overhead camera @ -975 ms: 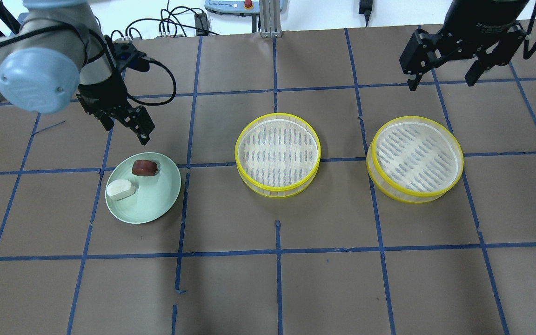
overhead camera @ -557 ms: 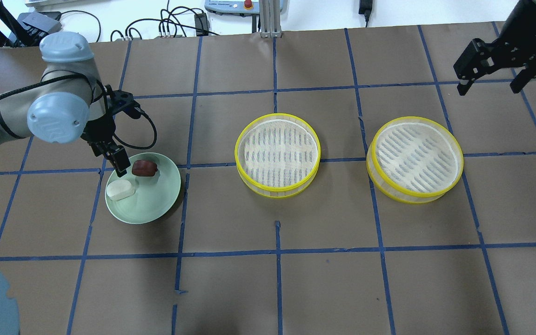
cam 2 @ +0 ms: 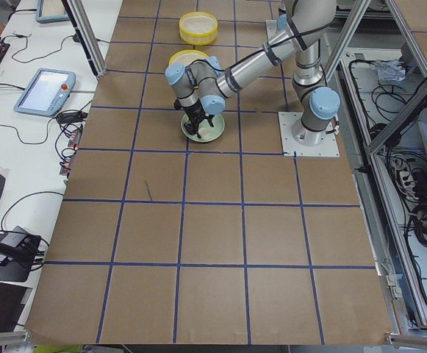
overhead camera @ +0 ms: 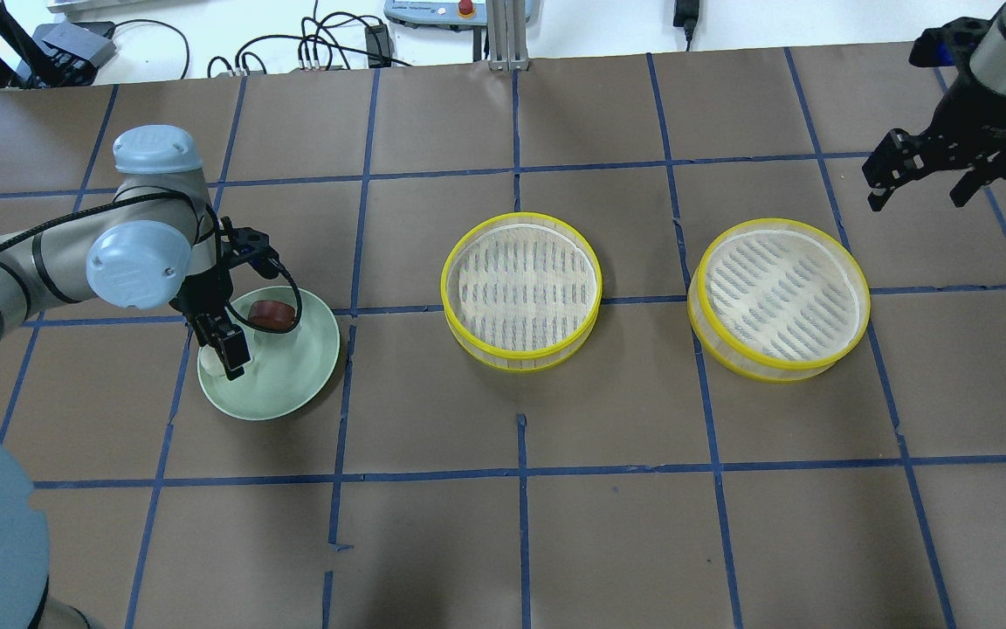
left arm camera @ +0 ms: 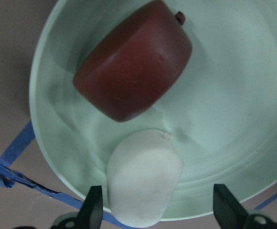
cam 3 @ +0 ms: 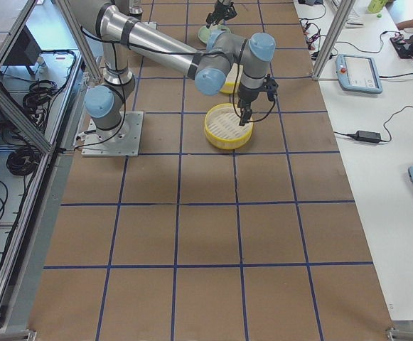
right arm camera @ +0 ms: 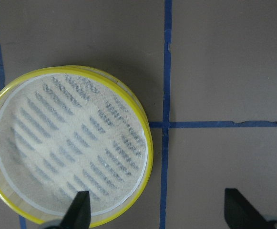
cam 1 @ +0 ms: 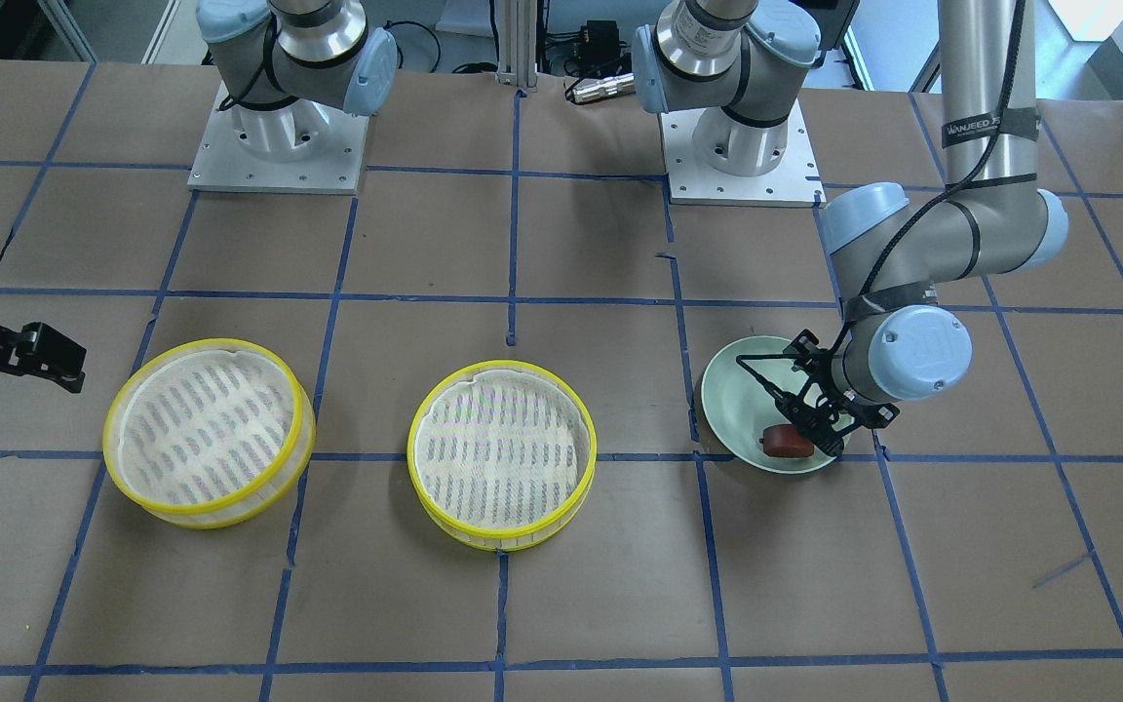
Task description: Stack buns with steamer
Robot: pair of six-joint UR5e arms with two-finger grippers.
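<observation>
Left gripper (left arm camera: 158, 207) jaws apart astride smooth rounded white bun (left arm camera: 144, 176); right gripper (right arm camera: 157, 205) jaws apart.

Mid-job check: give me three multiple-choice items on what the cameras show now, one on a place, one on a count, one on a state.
1. Where does the white bun lie?
A) on the green plate
B) in a steamer
C) on the bare table

2. How many yellow-rimmed steamers stand on the table?
A) one
B) two
C) three

3. How is the left end effector?
A) shut and empty
B) open, a finger on either side of the white bun
C) open above a steamer

Answers:
1 A: the left wrist view shows it lying in the plate, near the rim.
2 B: the overhead view shows two, side by side, both empty.
3 B: the fingers stand wide apart, clear of the bun.
</observation>
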